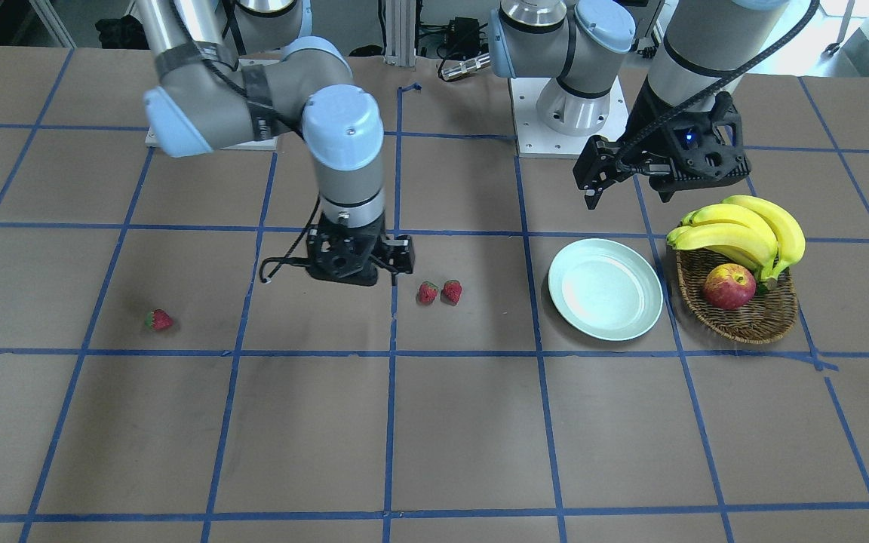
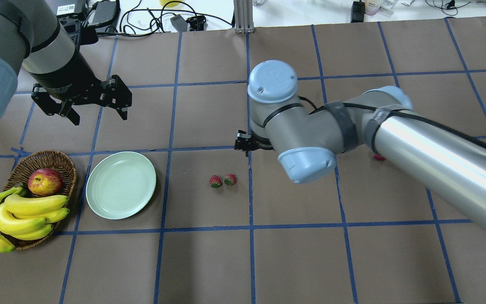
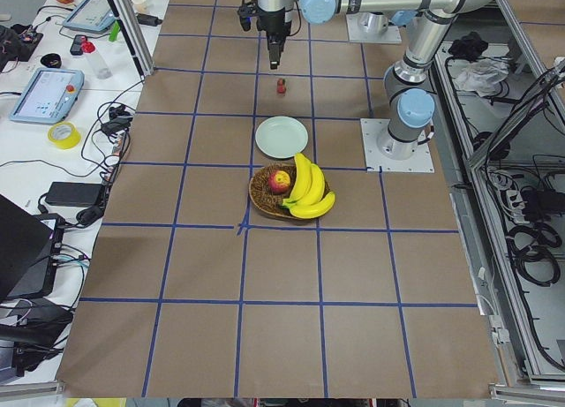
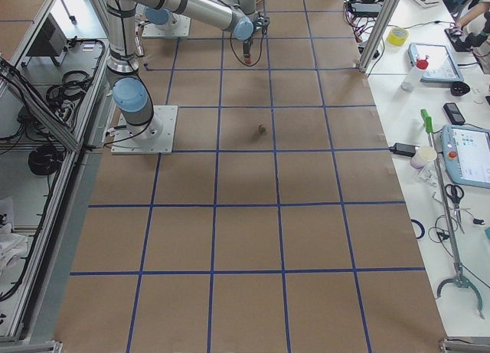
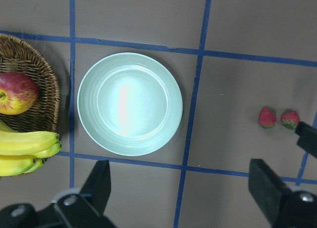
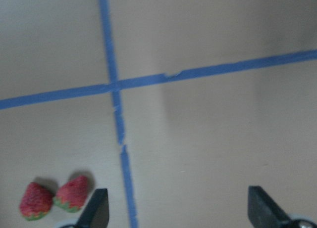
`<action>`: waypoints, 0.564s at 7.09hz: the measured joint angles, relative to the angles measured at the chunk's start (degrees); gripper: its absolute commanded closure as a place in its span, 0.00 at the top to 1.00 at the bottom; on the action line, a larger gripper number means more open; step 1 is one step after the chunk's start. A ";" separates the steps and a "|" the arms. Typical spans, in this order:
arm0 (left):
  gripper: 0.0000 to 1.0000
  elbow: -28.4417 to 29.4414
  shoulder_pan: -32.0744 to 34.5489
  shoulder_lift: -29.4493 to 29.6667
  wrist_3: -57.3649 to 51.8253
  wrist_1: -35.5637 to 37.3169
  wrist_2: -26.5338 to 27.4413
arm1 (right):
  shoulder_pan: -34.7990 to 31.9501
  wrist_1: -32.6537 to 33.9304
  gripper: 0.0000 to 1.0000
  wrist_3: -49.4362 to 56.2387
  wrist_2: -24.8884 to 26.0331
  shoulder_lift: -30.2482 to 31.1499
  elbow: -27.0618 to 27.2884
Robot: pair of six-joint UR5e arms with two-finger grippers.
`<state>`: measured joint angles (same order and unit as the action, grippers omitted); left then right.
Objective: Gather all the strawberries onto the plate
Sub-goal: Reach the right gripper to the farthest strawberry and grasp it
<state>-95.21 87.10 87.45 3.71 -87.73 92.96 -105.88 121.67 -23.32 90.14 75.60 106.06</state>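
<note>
Third strawberry (image 2: 379,158) mostly behind right arm (image 2: 437,152)

Plate (image 2: 120,185) between basket (image 2: 68,167) and two strawberries (image 2: 215,181).

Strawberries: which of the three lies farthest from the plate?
The lone small red strawberry out on the robot's right side; the other two strawberries sit side by side, much nearer the round pale mint-green plate.

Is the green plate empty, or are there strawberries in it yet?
Empty. The plate shows only its bare glossy inside; two strawberries lie on the table, apart from it.
</note>
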 measured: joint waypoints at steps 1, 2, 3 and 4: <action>1.00 -0.01 0.00 0.00 -0.02 0.01 -0.06 | 7.84 -2.19 0.98 8.89 2.02 1.34 0.17; 1.00 -0.01 0.00 0.01 -0.02 0.01 -0.11 | 14.76 -2.77 0.95 17.84 4.20 2.04 0.76; 1.00 0.01 -0.01 0.01 -0.02 -0.01 -0.13 | 20.32 -2.52 0.91 25.74 5.52 2.33 2.31; 1.00 0.01 -0.01 0.00 -0.02 -0.05 -0.14 | 24.77 -1.68 0.92 30.72 5.70 2.41 4.70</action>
<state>-95.20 87.10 87.45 3.69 -87.77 92.82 -81.11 119.99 7.40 95.84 78.01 110.76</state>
